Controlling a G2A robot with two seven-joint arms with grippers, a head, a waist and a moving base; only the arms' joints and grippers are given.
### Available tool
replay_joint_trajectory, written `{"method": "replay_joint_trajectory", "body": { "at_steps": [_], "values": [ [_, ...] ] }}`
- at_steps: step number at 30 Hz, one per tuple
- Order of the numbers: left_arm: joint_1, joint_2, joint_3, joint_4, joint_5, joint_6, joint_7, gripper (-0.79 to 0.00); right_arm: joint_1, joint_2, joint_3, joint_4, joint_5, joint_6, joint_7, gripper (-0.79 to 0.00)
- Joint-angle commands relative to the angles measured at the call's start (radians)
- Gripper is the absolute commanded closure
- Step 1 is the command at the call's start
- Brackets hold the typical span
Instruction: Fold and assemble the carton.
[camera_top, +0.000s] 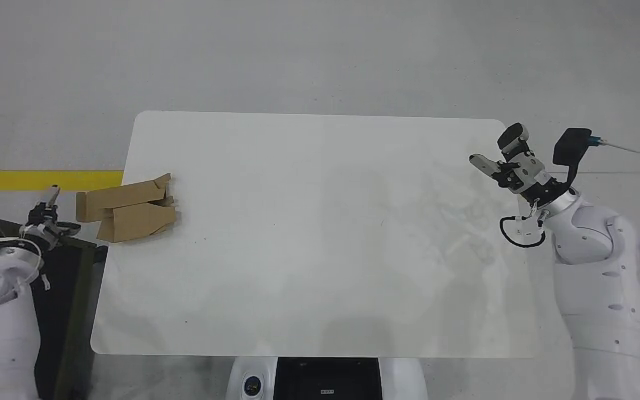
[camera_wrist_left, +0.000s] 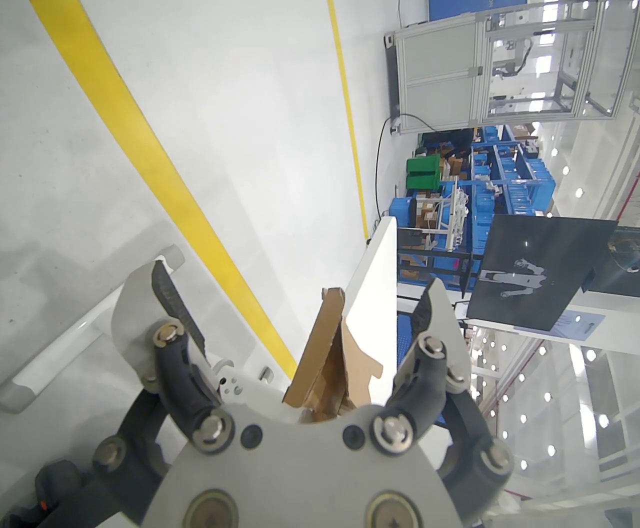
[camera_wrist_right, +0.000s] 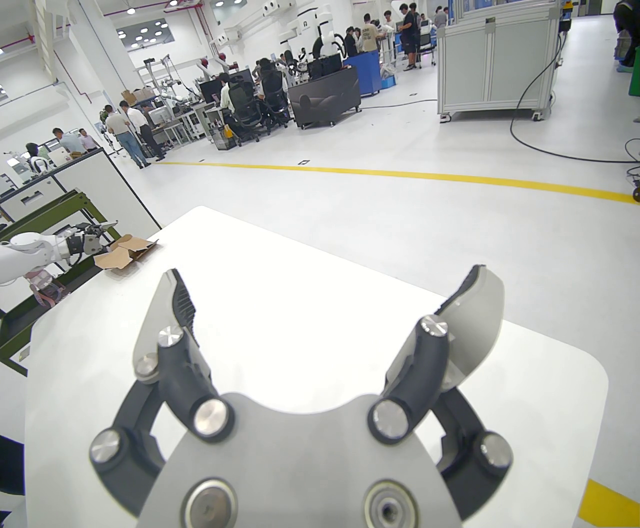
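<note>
The carton (camera_top: 128, 208) is a flat, partly folded piece of brown cardboard. It lies at the left edge of the tabletop (camera_top: 330, 230), with one end jutting out past that edge. My left tool (camera_top: 58, 212) hangs off the tabletop, just beside the jutting end. Its jaws are spread wide with nothing between them. In the left wrist view the carton (camera_wrist_left: 325, 360) sits close in front of my left tool (camera_wrist_left: 297, 280), against the tabletop edge (camera_wrist_left: 372, 260), and seems to stop short of both fingers, though I cannot be sure. My right tool (camera_top: 497, 148) is at the far right edge of the tabletop, well apart from the carton. Its jaws (camera_wrist_right: 325, 277) also gape wide and hold nothing.
</note>
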Motion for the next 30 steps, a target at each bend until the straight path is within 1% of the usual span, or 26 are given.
{"method": "replay_joint_trajectory", "body": {
  "at_steps": [1,11,12,13,14,15,17,30],
  "values": [
    [0.004,0.001,0.007,0.003,-0.006,-0.006,-0.030,-0.785,0.000,0.000,0.000,0.000,0.000,0.000,0.000,-0.785],
    [0.019,0.007,0.029,0.004,-0.031,-0.035,-0.131,-0.785,0.000,0.000,0.000,0.000,0.000,0.000,0.000,-0.785],
    [0.021,0.007,0.031,0.002,-0.035,-0.037,-0.134,-0.757,0.000,0.000,0.000,0.000,0.000,0.000,0.000,-0.785],
    [0.024,0.007,0.033,-0.002,-0.033,-0.038,-0.135,-0.573,0.000,0.000,0.000,0.000,0.000,0.000,0.000,-0.785],
    [0.029,0.009,0.039,-0.011,-0.015,-0.041,-0.133,-0.302,0.000,0.000,0.000,0.000,0.000,0.000,0.000,-0.785],
    [0.031,0.010,0.042,-0.015,-0.009,-0.041,-0.132,-0.191,0.000,0.000,0.000,0.000,0.000,0.000,0.000,-0.785],
    [0.035,0.010,0.046,-0.021,-0.019,-0.040,-0.135,0.000,0.000,0.000,0.000,0.000,0.000,0.000,0.000,-0.785],
    [0.061,0.013,0.038,-0.077,-0.112,-0.078,-0.178,0.000,0.000,0.000,0.000,0.000,0.000,0.000,0.000,-0.785]
  ]
}}
